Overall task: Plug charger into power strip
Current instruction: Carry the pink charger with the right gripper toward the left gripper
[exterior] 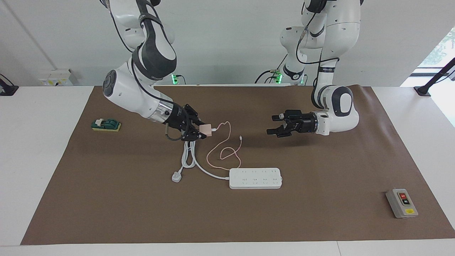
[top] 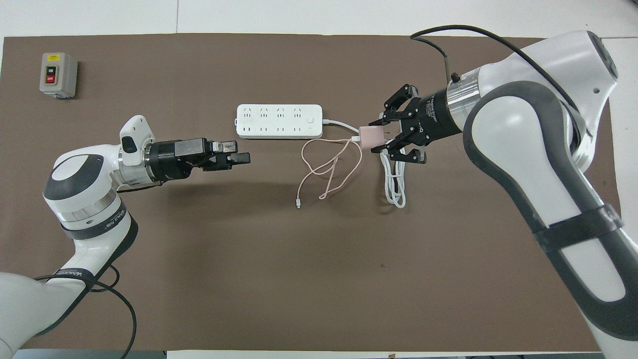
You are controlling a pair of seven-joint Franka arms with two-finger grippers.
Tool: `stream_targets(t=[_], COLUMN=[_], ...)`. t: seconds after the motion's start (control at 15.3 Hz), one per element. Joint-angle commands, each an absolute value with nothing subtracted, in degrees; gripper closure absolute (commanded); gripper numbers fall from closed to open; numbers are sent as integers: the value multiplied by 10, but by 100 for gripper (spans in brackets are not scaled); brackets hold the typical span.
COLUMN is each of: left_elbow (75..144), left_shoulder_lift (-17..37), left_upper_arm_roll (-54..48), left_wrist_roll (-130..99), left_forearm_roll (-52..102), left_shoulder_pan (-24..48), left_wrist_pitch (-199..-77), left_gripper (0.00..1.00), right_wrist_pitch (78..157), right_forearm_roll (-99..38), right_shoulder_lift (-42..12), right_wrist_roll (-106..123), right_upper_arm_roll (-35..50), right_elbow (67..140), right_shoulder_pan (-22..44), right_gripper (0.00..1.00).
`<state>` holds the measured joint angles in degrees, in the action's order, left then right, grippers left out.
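Observation:
The pale pink charger (exterior: 207,128) sits between the fingers of my right gripper (exterior: 202,130), lifted off the brown mat over the coiled white cord (exterior: 188,156). It also shows in the overhead view (top: 369,135), with the right gripper (top: 375,135) around it. Its thin pink cable (exterior: 227,149) hangs down and loops on the mat. The white power strip (exterior: 255,178) lies flat, sockets up, and is seen from above too (top: 279,121). My left gripper (exterior: 271,124) is open and empty, held above the mat toward the left arm's end; it also shows from above (top: 242,151).
A grey-white three-pin plug (exterior: 176,176) lies at the end of the white cord. A grey box with red and black buttons (exterior: 401,203) sits near the mat's corner farthest from the robots. A green thing on a yellow pad (exterior: 106,124) lies toward the right arm's end.

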<state>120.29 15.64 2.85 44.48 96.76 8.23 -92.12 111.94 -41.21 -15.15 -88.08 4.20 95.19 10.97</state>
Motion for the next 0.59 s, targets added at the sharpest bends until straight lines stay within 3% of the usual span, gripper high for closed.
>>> stream_targets(t=[0.0,0.52], left_elbow=[1203,1202], left_shoulder_lift=[156,156], left_upper_arm_roll=[29,27], left_wrist_roll=[437,436], left_forearm_roll=[976,1005], left_shoulder_pan=[97,120], left_wrist_pitch=[-943,-977], left_gripper=[0,0], right_wrist_pitch=[1168,1307], right_forearm_roll=[-421,-421], right_shoulder_lift=[-144,-146], right_wrist_roll=[-932,-1004], right_upper_arm_roll=[40,41], right_elbow=[962,984], right_shoulder_pan=[149,238], right_gripper=[88,89])
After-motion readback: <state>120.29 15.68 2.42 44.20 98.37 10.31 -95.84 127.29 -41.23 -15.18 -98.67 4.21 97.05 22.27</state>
